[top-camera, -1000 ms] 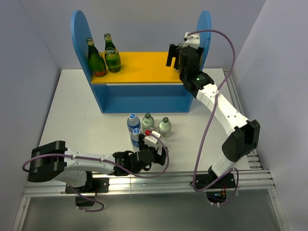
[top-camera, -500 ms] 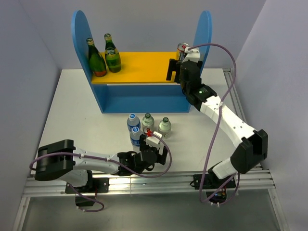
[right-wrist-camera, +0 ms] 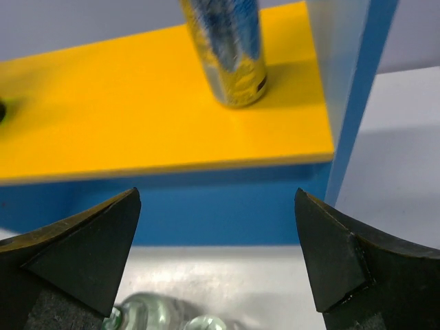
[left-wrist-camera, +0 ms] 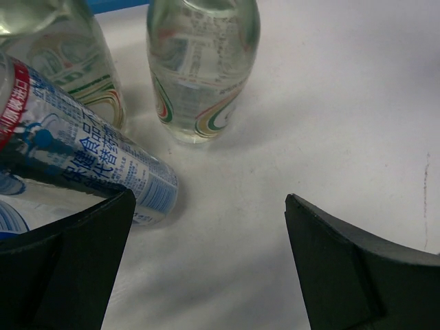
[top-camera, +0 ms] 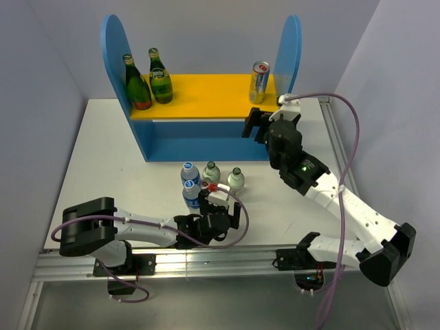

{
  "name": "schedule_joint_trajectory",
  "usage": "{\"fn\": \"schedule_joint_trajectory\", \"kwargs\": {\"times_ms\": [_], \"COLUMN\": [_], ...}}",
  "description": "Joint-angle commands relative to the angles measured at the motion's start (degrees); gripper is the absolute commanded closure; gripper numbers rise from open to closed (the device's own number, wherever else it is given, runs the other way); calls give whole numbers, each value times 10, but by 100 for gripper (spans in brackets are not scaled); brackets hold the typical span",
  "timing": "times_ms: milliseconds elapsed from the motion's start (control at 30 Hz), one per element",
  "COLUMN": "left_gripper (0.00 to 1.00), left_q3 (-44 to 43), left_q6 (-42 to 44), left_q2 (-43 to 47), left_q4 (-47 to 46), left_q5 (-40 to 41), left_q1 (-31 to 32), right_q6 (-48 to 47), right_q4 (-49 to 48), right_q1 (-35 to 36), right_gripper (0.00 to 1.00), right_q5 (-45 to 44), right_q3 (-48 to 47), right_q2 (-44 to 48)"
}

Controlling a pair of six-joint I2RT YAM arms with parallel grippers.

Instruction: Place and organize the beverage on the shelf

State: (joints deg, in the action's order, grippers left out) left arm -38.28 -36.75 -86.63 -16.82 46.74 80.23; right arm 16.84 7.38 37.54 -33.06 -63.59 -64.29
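Note:
The shelf has two green glass bottles on the left of its yellow board and a slim can upright at the right end. My right gripper hangs open in front of the shelf, below the can and apart from it. In the right wrist view the can stands free beyond the open gripper. My left gripper is open low over the table beside a cluster of small bottles. A blue-labelled bottle sits by its left finger.
The shelf's blue side panel rises just right of the can. Two clear green-striped bottles stand ahead of the left gripper. White tabletop lies left of the cluster; a metal rail runs along the near edge.
My right gripper drew back down away from the shelf. The can now stands alone on the board. The left arm edged slightly right.

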Motion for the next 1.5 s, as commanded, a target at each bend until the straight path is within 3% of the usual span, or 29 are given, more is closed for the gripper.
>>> {"fn": "schedule_joint_trajectory", "kwargs": {"times_ms": [0, 300, 500, 733, 1133, 1300, 1367, 1467], "left_gripper": [2, 1, 1, 1, 3, 8, 15, 40], "left_q3": [-17, -37, -62, -86, -47, -42, -40, -47], "left_q6": [-33, -85, -187, -212, -126, -97, -89, -85], "left_q2": [-2, -25, -31, -61, -89, -121, -126, -135], "left_q4": [20, 64, 161, 201, 66, 24, 5, 15], "left_q5": [46, 70, 101, 118, 92, 93, 93, 92], "left_q1": [-23, -44, -51, -53, -92, -92, -92, -92], "right_q6": [18, 35, 40, 45, 43, 44, 43, 45], "right_q4": [3, 12, 13, 11, 8, 7, 4, 3], "right_q1": [38, 69, 71, 71, 71, 71, 72, 71], "right_gripper": [0, 0, 0, 0, 0, 0, 0, 1], "right_q5": [-37, -41, -40, -37, -49, -51, -52, -52], "right_q3": [20, 57, 66, 73, 92, 104, 109, 116], "right_q2": [22, 45, 51, 52, 69, 74, 77, 81]}}
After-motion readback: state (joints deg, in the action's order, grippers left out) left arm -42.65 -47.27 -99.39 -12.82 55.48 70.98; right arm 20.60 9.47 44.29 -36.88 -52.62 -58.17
